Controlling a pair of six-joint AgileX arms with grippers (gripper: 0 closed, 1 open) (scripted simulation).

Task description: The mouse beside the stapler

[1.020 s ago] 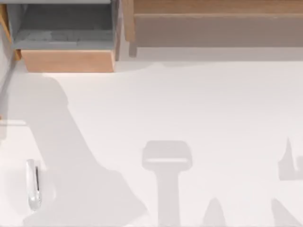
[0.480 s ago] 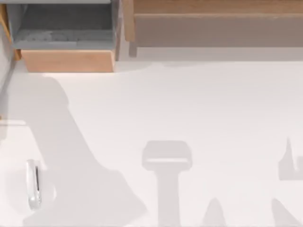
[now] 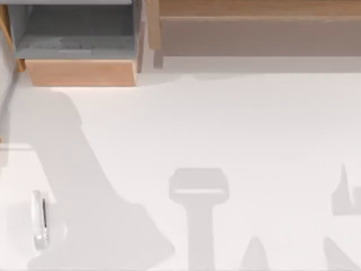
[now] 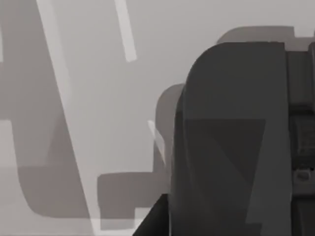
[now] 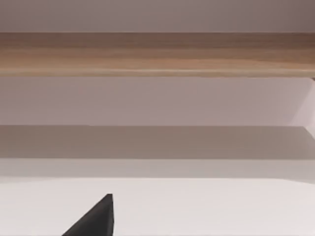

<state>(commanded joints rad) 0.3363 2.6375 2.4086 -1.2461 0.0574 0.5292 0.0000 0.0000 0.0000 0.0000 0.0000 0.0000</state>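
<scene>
Stapler at table's left edge
We see the stapler [image 3: 39, 219] lying lengthwise near front-left of the white table [image 3: 225, 124], w/ wooden shelves [image 3: 82, 72] behind.

No text, label, brand, number or sign can be read anywhere. The stapler [image 3: 40, 219] at the left of the bench [image 3: 225, 130] carries only a thin dark line along its top, with no lettering. The wooden shelf [image 3: 82, 72] at the back is plain and unmarked.
</scene>
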